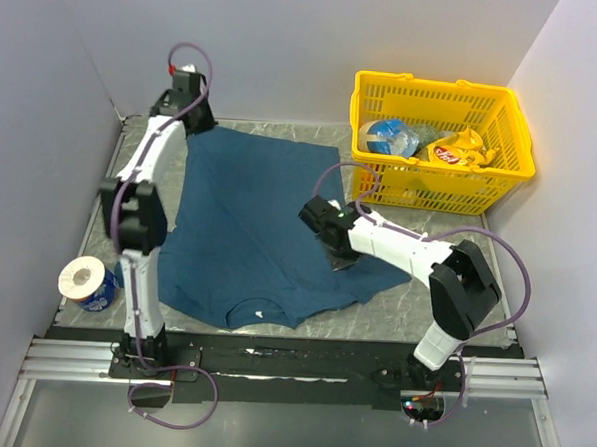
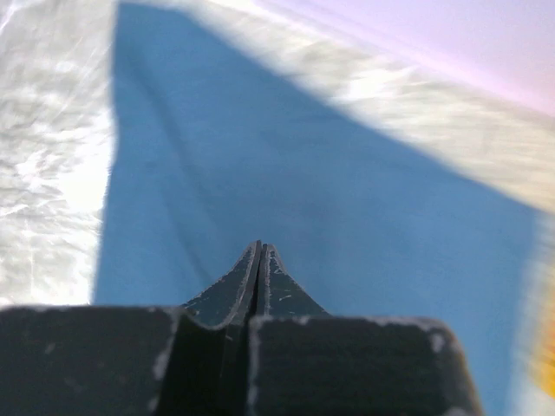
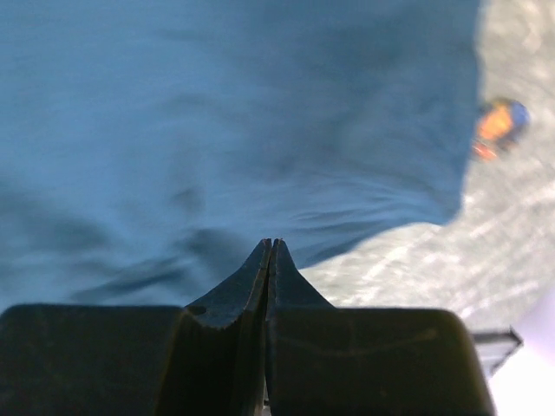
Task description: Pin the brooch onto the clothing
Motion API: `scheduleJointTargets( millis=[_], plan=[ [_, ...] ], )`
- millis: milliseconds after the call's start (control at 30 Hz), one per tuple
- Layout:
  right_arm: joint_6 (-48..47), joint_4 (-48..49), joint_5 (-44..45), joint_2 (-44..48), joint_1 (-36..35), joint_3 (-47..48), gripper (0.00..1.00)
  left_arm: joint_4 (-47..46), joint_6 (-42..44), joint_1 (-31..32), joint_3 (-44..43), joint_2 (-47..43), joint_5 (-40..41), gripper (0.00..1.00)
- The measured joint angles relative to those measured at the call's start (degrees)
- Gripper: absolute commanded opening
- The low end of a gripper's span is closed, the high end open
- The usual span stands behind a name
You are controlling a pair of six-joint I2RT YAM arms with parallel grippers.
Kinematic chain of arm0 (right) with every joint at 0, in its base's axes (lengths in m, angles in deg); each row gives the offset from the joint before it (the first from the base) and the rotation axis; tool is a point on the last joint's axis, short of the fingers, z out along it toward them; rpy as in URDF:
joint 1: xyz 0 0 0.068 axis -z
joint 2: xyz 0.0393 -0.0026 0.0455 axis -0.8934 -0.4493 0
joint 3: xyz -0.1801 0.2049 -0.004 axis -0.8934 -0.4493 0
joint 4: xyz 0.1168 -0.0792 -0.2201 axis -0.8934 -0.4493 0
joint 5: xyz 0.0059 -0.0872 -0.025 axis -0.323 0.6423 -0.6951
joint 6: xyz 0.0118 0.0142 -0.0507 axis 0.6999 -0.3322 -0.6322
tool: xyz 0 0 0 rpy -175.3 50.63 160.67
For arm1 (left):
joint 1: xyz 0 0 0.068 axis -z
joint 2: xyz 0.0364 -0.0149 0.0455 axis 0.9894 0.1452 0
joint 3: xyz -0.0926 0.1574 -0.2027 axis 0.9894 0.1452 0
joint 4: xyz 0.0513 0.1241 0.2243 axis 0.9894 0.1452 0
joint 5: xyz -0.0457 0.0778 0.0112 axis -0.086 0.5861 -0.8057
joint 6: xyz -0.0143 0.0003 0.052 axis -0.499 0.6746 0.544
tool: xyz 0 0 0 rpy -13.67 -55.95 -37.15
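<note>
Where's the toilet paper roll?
In the top view, the toilet paper roll sits on the table, near left side, just left of the left arm and the blue T-shirt.

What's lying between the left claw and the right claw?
Just the teal T-shirt, spread out from the left claw to the right claw; the top view shows it.

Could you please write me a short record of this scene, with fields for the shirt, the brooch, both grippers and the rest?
shirt: dark teal, spread flat on the table, neck toward the arms
brooch: not clearly seen; a blurred orange-and-blue thing lies on the table past the shirt's edge
left gripper: shut, over the shirt near its far left corner
right gripper: shut, over the shirt near its right edge
basket: yellow, far right, holds snack bags
paper roll: near left
</note>
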State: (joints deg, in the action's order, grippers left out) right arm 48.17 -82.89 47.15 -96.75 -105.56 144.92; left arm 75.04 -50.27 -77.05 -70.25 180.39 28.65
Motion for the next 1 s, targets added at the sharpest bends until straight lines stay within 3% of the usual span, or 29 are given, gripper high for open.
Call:
scheduleJointTargets(
  millis=[233,367,567,1000],
  plan=[
    [0.3,3.2,-3.8,1.0,-6.9,0.6,0.0,-8.5,-6.1,4.7,24.3,-30.6,-6.0,0.01],
    [0.5,4.5,-5.0,0.3,-9.7,0.6,0.0,-10.1,-8.2,10.3,38.4,-36.8,-6.6,0.01],
    [2.2,6.1,-6.6,-5.8,-14.5,0.3,0.0,-9.3,-12.9,14.0,61.5,-37.7,-9.1,0.01],
    [6.8,6.3,-8.2,-6.5,-20.2,-6.1,0.0,-6.8,-16.3,15.4,72.2,-51.7,-8.0,0.01]
  ],
)
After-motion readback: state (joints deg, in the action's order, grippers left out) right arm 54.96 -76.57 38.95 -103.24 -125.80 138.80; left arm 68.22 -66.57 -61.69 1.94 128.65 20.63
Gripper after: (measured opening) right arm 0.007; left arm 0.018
